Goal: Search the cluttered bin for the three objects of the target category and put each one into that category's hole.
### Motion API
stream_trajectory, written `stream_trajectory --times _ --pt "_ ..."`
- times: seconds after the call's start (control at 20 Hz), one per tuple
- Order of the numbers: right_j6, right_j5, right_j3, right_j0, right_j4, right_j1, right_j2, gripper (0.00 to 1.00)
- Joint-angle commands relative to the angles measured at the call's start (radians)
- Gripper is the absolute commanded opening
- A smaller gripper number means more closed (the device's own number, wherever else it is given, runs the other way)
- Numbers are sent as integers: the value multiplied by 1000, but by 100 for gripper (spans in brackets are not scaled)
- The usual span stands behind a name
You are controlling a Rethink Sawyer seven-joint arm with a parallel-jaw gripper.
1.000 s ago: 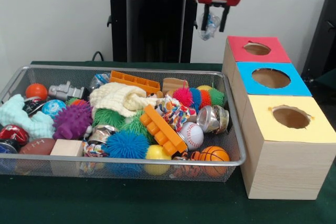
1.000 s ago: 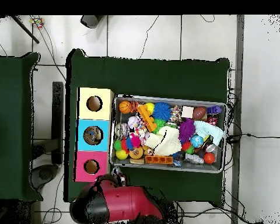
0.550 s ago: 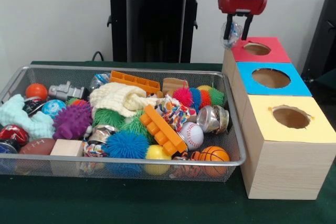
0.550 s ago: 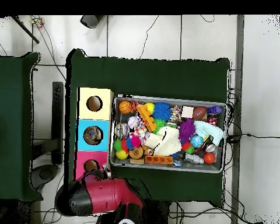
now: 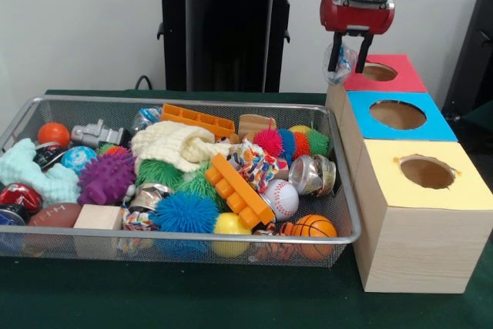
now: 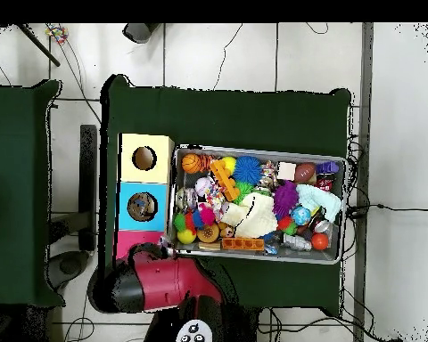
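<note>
- Since a second ago the pincer (image 5: 347,53) has swung from beside the pedestal to the red box (image 5: 377,72); in the last half second it moved only slightly further over it.
- Pincer is closed on a clear, crinkled item (image 5: 341,63), plastic by the look; what it is exactly, cannot tell.
- Item hangs above the red box's near-bin edge, just short of the hole (image 5: 377,72).
- Overhead, the arm (image 6: 160,287) covers the red box; the blue box (image 6: 128,206) and yellow box (image 6: 155,158) stay visible.
- Step in hand, as I judge: carrying a find to its hole, drop not yet made.
- Next calls for a short shift to centre over the hole, then release.
- Bin (image 5: 343,225) remains crowded; likely more searching ahead.
</note>
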Motion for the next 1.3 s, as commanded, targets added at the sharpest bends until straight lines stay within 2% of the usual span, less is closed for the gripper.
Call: stream_trajectory --times 0.05,0.2,0.55,0.75,1.1,1.3 --pt "187 95 -118 3 51 31 -21 0" --pt "211 112 -137 28 65 33 -40 0" --pt "239 227 -187 52 108 5 -97 0" --pt "204 239 -183 20 114 -8 -100 0" --pt "87 303 -128 -85 109 -107 -68 0" --pt "64 301 -95 -125 91 -138 -59 0"
